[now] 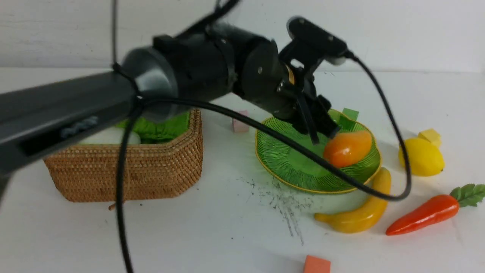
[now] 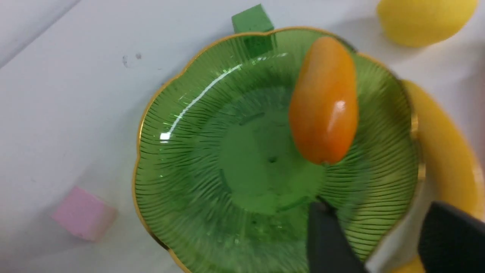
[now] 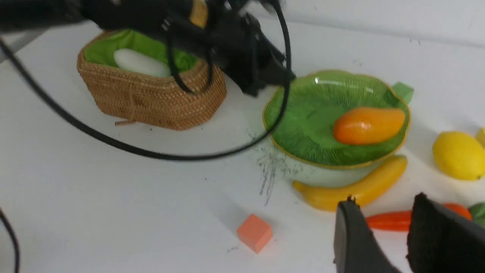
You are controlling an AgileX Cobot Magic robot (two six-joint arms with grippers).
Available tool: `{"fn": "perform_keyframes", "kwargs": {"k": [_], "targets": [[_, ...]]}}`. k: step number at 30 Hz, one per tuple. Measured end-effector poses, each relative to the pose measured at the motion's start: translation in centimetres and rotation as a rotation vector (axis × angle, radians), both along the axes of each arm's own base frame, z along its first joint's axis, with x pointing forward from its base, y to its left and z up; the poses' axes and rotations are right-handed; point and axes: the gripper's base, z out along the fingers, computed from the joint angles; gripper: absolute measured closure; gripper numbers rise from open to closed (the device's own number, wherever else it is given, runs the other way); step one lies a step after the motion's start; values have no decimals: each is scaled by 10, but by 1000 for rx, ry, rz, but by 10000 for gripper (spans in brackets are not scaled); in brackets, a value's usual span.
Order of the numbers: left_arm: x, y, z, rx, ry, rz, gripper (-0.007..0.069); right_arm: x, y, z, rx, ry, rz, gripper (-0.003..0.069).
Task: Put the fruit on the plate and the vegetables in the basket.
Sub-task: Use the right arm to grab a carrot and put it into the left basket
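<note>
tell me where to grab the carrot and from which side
I'd come from above and close the right tool across the carrot at its thicker orange half near the leaves: it lies flat on the table, long and tapering, with bare table on both long sides.

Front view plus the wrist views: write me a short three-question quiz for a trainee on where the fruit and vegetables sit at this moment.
1. True or false: the white radish lies inside the basket.
2. Pick one. Relative to the plate, where is the banana?
A. on it
B. on the table beside it
C. in the basket
3. Fill in the blank: the only fruit lying on the plate is the ____.

Key
1. True
2. B
3. mango
</note>
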Motion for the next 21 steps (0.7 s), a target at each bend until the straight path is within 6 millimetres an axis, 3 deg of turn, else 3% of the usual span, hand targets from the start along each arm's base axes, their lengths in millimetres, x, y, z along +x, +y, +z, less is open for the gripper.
{"fn": "perform_keyframes", "kwargs": {"k": [3,9,13,21], "targets": [[-31,20,48,-74,20,18,606,18,6,-9,-40,141,-39,447],[-93,74,113,-138,18,34,638,71,23,-29,-144,365,-129,445],[-138,115,117,-161,9,40,638,109,28,-46,-250,457,-236,442],[-210,178,72,-189,5,39,638,176,14,-89,-275,641,-493,425]]}}
